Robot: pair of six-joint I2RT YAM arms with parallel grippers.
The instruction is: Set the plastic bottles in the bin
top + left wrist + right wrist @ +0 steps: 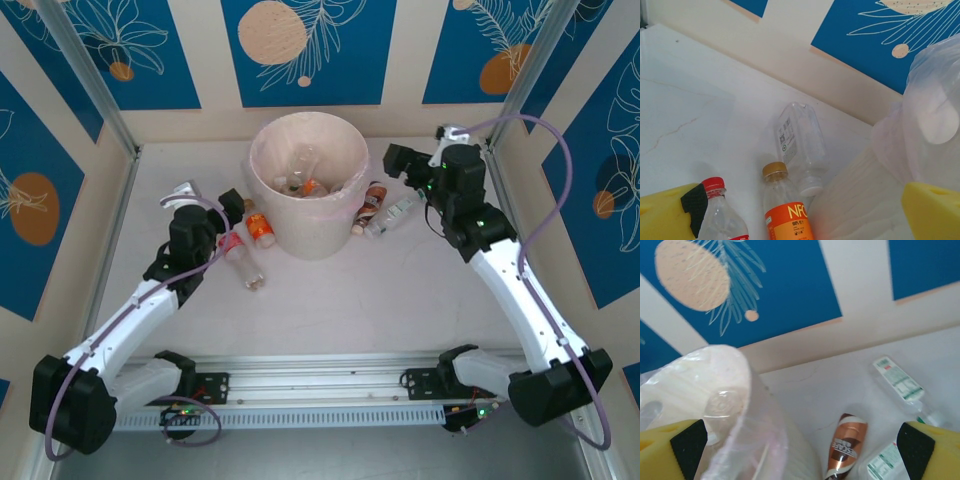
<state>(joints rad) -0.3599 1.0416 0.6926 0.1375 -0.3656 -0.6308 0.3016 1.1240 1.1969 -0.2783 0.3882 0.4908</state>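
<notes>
The left hand (810, 212) is spread wide and grips nothing, its yellow fingers (665, 215) sitting at the two lower corners of the wrist view. Just beside its left finger lies a red-capped bottle (720, 212). Next to that is an orange-labelled bottle (787, 217) with a tan cap, and beyond it a clear bottle (800, 142) with a pale label. All three lie on the white bench (690, 115). The bin (855, 200) rises to their right, and its thin liner (935, 110) billows over the rim above the other finger.

The right hand (802, 447) is likewise wide open and empty, hovering by the bin's right side with the rim near its left finger. Between its fingers, down on the bench, a brown bottle (845, 442) lies close to the bin's wall. A green-and-white labelled bottle (897, 380) lies farther out, and a second one (885, 462) is near the right finger.

In the top view, several dropped bottles (305, 180) lie inside the bin. A loose bottle (248, 268) lies on the bench nearer the arm bases.
</notes>
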